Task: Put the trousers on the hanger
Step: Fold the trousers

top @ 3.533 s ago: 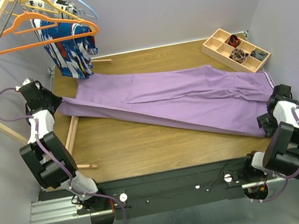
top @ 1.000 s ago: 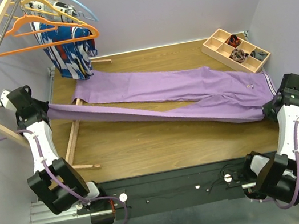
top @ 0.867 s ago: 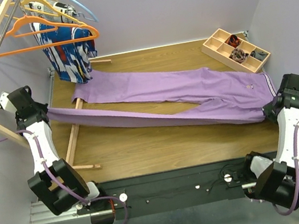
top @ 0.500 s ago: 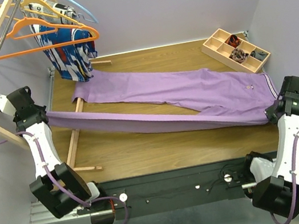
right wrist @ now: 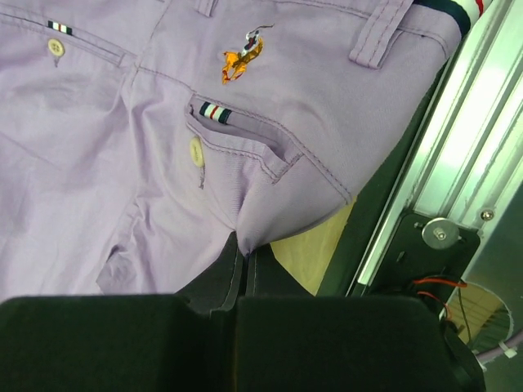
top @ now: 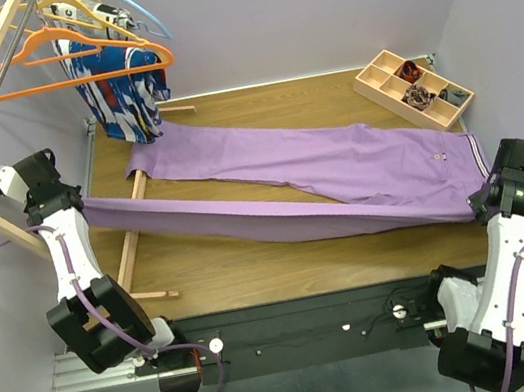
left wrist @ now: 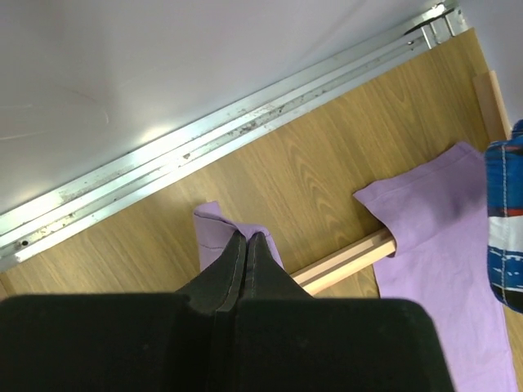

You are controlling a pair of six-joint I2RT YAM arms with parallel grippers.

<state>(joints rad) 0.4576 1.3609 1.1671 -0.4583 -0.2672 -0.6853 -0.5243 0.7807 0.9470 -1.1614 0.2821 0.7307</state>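
The lilac trousers (top: pixel 338 167) lie lengthwise across the wooden table, waistband at the right. My left gripper (top: pixel 81 204) is shut on the near leg's cuff (left wrist: pixel 211 235) and holds it off the table at the far left. That leg runs taut to my right gripper (top: pixel 484 204), which is shut on a fold of cloth by the back pocket (right wrist: pixel 245 163). In the wrist views both pairs of jaws, left gripper (left wrist: pixel 247 237) and right gripper (right wrist: pixel 245 255), pinch purple cloth. The far leg (left wrist: pixel 441 220) lies flat. The orange hanger (top: pixel 69 83) hangs on the rack at upper left.
A blue, white and red garment (top: pixel 122 94) hangs on the wooden rack beside a yellow hanger (top: pixel 71 6) and a light blue hanger (top: pixel 146 11). The rack's base bar (top: pixel 131 241) lies under the raised leg. A compartment tray (top: pixel 412 86) sits at the back right.
Both grippers have pulled further apart, the right one also up off the table. The near leg is still taut and the trousers have barely shifted.
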